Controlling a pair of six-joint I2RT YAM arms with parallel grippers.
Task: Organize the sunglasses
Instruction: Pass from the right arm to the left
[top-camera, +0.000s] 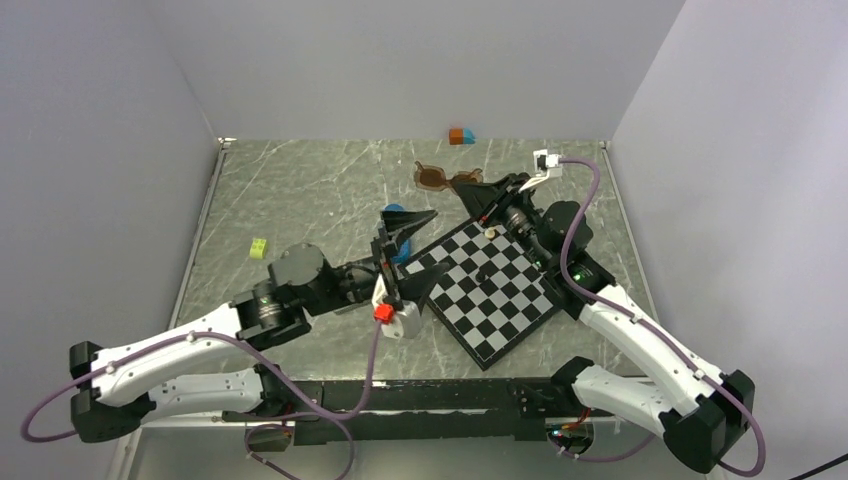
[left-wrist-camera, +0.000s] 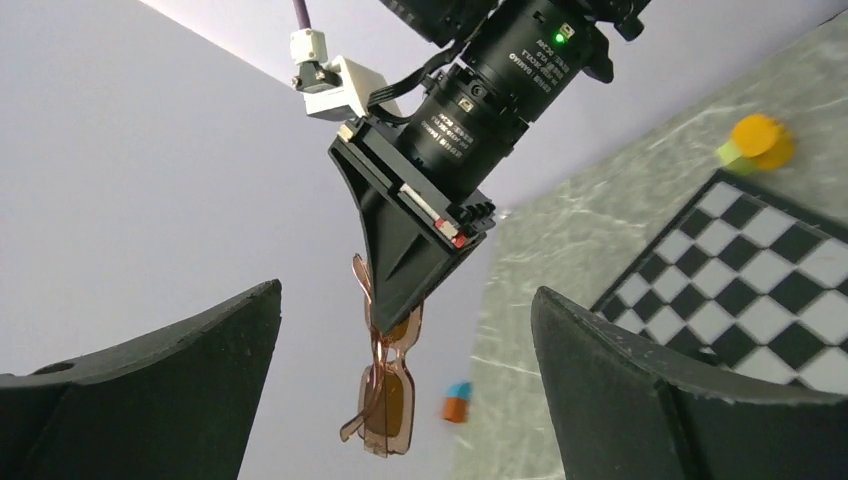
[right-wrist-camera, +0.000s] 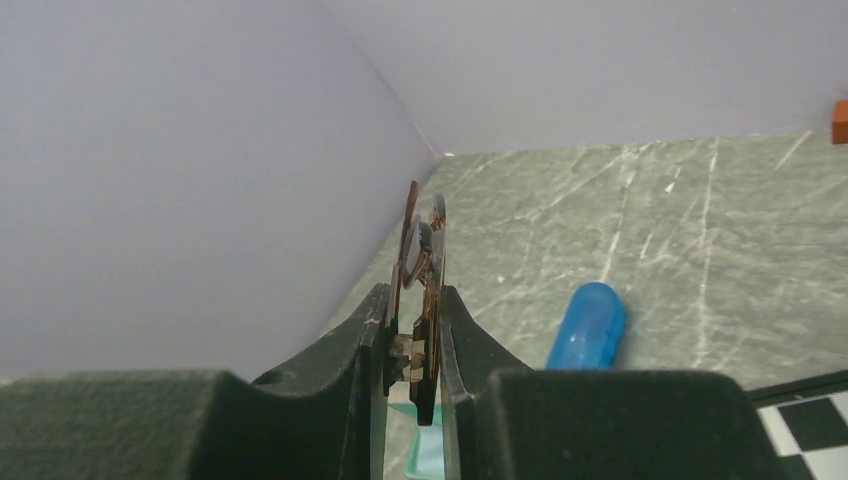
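Top external: right gripper (right-wrist-camera: 413, 296) pinches the brown sunglasses (top-camera: 440, 178); left gripper (top-camera: 425, 248) gapes wide, empty.
Right jaws are nearly closed on the frame near the bridge, with one lens sticking out past the fingertips. The pair is held clear of the table, just beyond the chessboard's (top-camera: 500, 310) far corner. Left fingers (left-wrist-camera: 150, 390) sit spread by the chessboard's left corner, gripping nothing and facing the glasses. Blue case (right-wrist-camera: 588, 325) lies on the table just off the chessboard's far-left edge.
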